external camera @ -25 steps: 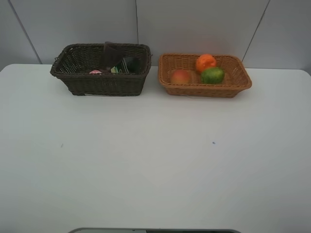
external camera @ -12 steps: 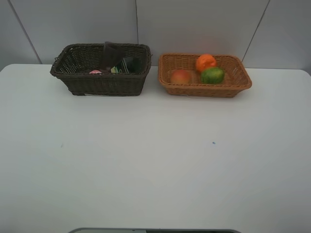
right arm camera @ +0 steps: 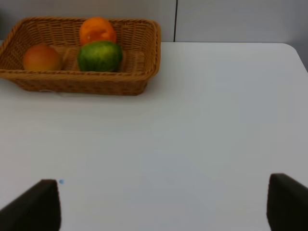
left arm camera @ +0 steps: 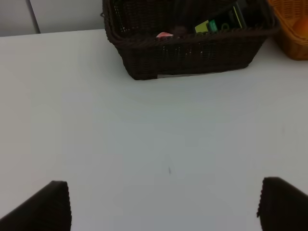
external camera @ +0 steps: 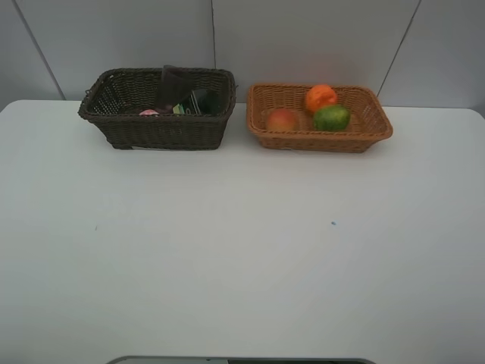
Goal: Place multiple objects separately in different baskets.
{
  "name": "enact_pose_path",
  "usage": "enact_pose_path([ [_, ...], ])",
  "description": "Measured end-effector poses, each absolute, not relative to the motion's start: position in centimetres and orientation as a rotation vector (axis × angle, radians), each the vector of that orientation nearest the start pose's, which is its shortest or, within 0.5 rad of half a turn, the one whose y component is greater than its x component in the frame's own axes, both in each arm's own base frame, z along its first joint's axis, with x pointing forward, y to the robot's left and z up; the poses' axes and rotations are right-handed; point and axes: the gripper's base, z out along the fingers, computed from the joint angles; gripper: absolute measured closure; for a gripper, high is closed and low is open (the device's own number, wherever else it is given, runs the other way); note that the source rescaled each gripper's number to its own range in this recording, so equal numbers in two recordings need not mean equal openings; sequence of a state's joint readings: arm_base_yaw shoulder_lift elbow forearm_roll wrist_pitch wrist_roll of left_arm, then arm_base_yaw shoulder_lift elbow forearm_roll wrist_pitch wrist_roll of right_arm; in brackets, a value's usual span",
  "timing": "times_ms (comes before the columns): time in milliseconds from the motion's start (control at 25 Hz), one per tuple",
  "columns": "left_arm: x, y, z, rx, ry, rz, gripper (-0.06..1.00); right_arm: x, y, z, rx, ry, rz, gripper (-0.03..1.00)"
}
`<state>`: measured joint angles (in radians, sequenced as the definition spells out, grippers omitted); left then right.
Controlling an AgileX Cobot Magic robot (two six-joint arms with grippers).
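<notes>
The light orange-brown basket (external camera: pixel 318 141) at the back right holds the orange (external camera: pixel 320 97), the red-orange fruit (external camera: pixel 282 120) and the green fruit (external camera: pixel 332 117). To its left, the dark brown basket (external camera: pixel 155 130) holds a dark green bottle (external camera: pixel 198 101), a bit of pink (external camera: pixel 149 112) and a dark upright cup (external camera: pixel 176 85). Neither arm shows in the high view. My left gripper (left arm camera: pixel 163 207) stands open over bare table, short of the dark basket (left arm camera: pixel 192 53). My right gripper (right arm camera: pixel 161 207) is open too, short of the light basket (right arm camera: pixel 82 81), and nothing lies between its fingers.
The white table (external camera: pixel 242 250) stretches from the baskets to the front edge. A grey panelled wall (external camera: pixel 303 38) rises right behind the baskets. Small blue specks (external camera: pixel 333 223) mark the tabletop.
</notes>
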<state>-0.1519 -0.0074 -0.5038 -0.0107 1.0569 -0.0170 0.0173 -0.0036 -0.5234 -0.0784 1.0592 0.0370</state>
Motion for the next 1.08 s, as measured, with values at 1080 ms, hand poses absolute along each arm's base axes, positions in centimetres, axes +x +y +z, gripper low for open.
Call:
enact_pose_path([
  [1080,-0.64,-0.06,27.86,0.028,2.029,-0.051,-0.06,-0.82,-0.64,28.4,0.025,2.014,-0.059,0.13],
])
